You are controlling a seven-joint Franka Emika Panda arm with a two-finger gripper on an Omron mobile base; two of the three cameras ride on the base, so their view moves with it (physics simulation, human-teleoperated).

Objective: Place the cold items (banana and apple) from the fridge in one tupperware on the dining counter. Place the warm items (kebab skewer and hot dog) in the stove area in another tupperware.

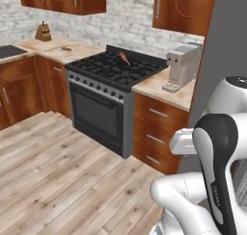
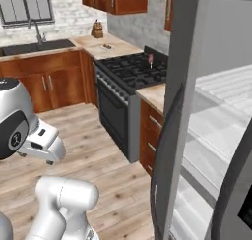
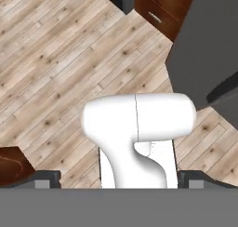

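The black stove stands between wooden cabinets. The kebab skewer lies on its back grates. A small tan thing that looks like the hot dog rests on the counter left of the stove. The grey fridge rises at the right, with pale shelves showing inside. My gripper is open with nothing in it and points down at the wooden floor, its fingertips far apart. The banana, apple, both tupperware and the dining counter are out of view.
A grey coffee machine sits on the counter between stove and fridge. A knife block stands in the back corner, and a sink lies under the window. Open wooden floor stretches in front of the stove.
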